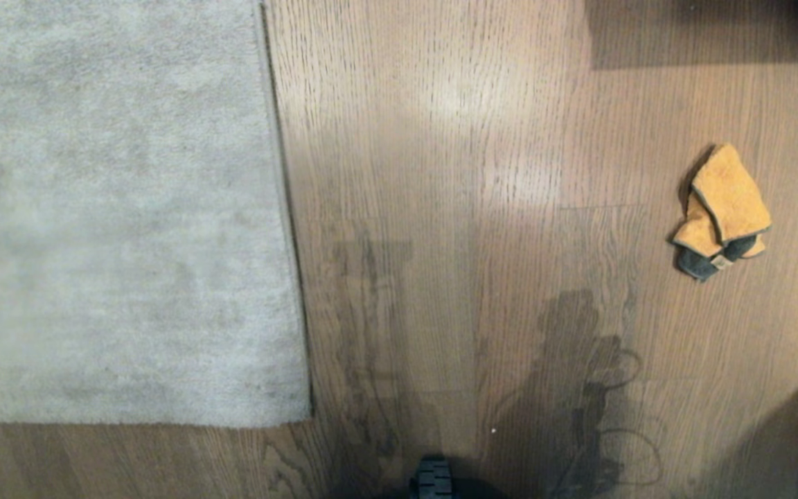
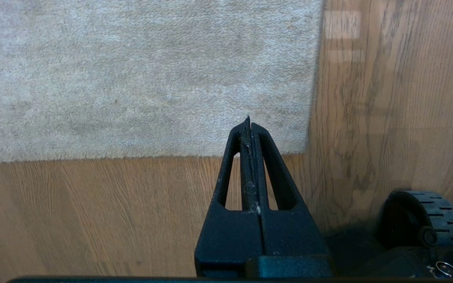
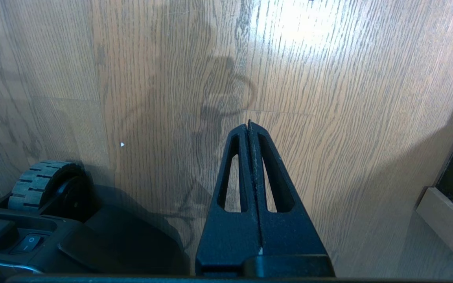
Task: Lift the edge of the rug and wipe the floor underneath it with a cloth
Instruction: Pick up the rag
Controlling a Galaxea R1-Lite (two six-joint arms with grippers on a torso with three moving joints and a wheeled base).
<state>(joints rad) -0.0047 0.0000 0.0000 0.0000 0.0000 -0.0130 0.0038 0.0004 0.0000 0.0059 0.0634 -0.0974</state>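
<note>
A pale grey rug (image 1: pixel 115 208) lies flat on the left of the brown plank floor (image 1: pixel 440 173). Its straight rug edge (image 1: pixel 287 208) runs up the head view, and its near corner (image 1: pixel 305 416) lies flat. The mustard-tan cloth (image 1: pixel 721 211), with a dark grey patch, lies crumpled on the floor at the right. My left gripper (image 2: pixel 249 120) hangs shut and empty above the rug's near corner (image 2: pixel 305 151). My right gripper (image 3: pixel 249 124) is shut and empty over bare floor (image 3: pixel 328 98). Neither arm shows in the head view.
One of my base's wheels (image 1: pixel 433 478) shows at the bottom of the head view, and again in the left wrist view as the wheel (image 2: pixel 427 212). A pale wooden furniture edge (image 3: pixel 450 220) stands at the far right. Shadows of my arms fall on the planks.
</note>
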